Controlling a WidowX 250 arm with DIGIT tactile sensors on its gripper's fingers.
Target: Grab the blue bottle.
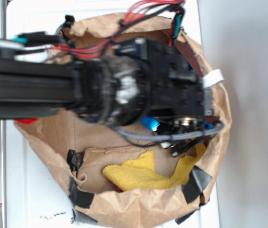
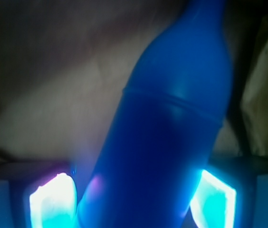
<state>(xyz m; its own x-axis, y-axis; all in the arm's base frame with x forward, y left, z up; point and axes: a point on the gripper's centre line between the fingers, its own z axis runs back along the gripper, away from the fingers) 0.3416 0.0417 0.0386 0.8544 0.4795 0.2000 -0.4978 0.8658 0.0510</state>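
Note:
The blue bottle (image 2: pixel 172 123) fills the wrist view, its neck pointing up and away, its smooth body sitting between my two glowing pads (image 2: pixel 53 202). Both pads press against its sides, so my gripper (image 2: pixel 133 199) is shut on the bottle. In the exterior view the black gripper (image 1: pixel 181 130) reaches down into a brown paper bag, and only a small patch of the blue bottle (image 1: pixel 149 122) shows beneath it.
The crumpled paper bag (image 1: pixel 219 142) has tall walls patched with black tape, ringing the gripper closely. A yellow cloth (image 1: pixel 143 175) lies on the bag floor in front. The arm and red cables (image 1: pixel 91 47) cross the bag's left rim.

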